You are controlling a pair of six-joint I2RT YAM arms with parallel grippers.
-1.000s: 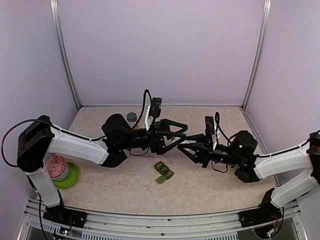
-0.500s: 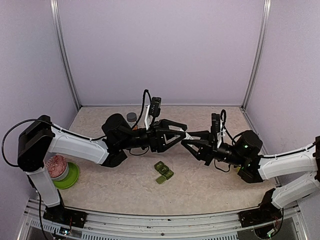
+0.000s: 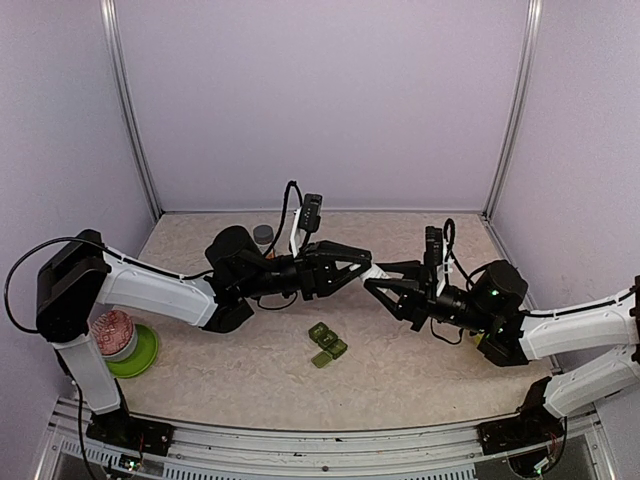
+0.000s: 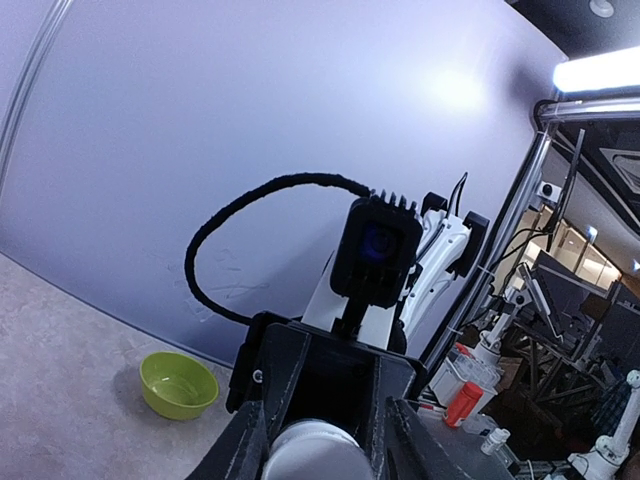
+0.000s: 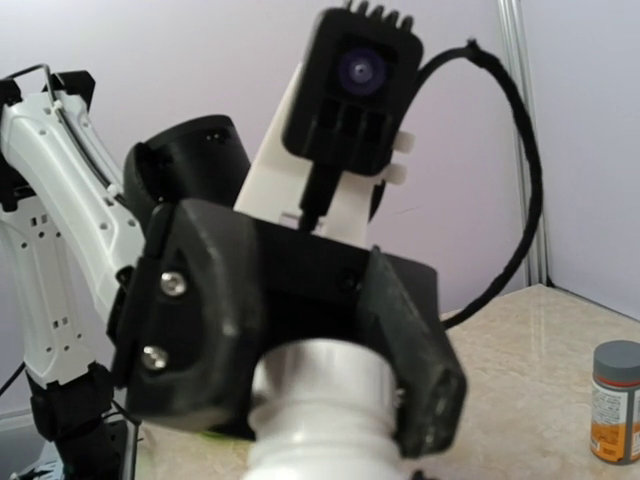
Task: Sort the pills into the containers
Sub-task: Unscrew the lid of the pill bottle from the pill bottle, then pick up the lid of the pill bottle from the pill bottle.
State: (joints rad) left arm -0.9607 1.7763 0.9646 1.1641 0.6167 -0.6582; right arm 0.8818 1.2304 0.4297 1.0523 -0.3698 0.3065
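My two grippers meet in mid-air above the table's middle. The right gripper point(image 3: 380, 280) is shut on a white pill bottle point(image 3: 372, 272), holding it level toward the left arm. The left gripper point(image 3: 360, 268) has its fingers point(image 5: 422, 372) pressed against both sides of the bottle's white cap point(image 5: 322, 372). That cap also fills the bottom of the left wrist view point(image 4: 310, 450). The containers, a short olive-green pill box point(image 3: 327, 344), lie on the table below and in front of the grippers. No loose pills show.
A lime-green bowl point(image 3: 138, 356) with a red-patterned jar point(image 3: 112, 334) sits at the near left. A grey-capped bottle point(image 3: 263, 236) stands at the back, behind the left arm. Another green bowl point(image 4: 178, 384) lies by the wall.
The left gripper's jaws have come together from wide open onto the bottle's cap. The right arm has moved the bottle slightly up and to the right.
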